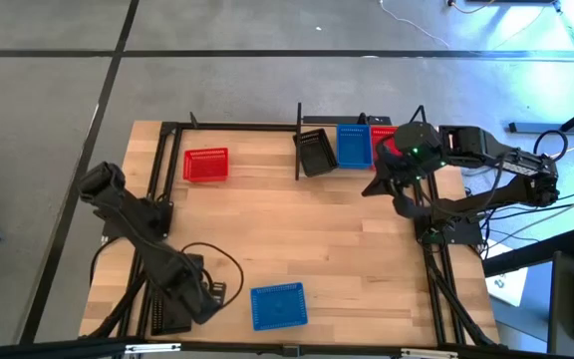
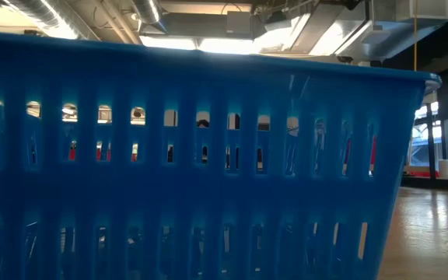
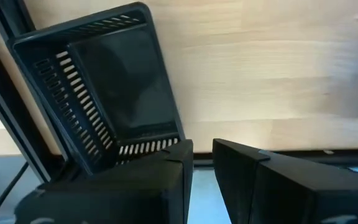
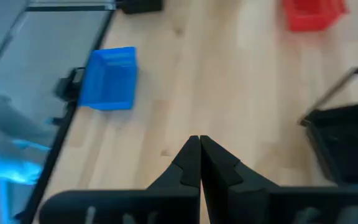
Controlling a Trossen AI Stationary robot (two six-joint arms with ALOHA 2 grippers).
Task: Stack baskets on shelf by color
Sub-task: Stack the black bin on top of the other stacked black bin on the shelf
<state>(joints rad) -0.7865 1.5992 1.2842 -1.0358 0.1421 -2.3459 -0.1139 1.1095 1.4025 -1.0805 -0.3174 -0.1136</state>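
Light wood tabletop (image 1: 297,249) over grey concrete floor (image 1: 267,60), blue basket (image 1: 278,305) at near edge, right gripper (image 4: 199,144) closed and empty, left gripper (image 3: 202,148) slightly parted, empty.

in the high view i've got the light wooden plank tabletop (image 1: 327,239) filling the middle of the frame. a red perforated plastic basket (image 1: 206,165) lies on it at upper left, and a blue perforated plastic basket (image 1: 278,305) sits at the bottom centre edge. upper centre, inside the black metal-rod shelf frame (image 1: 298,140), a black slotted basket (image 1: 317,152) rests tilted, a second blue basket (image 1: 353,145) just to its right, then a red one (image 1: 384,133), partly covered.
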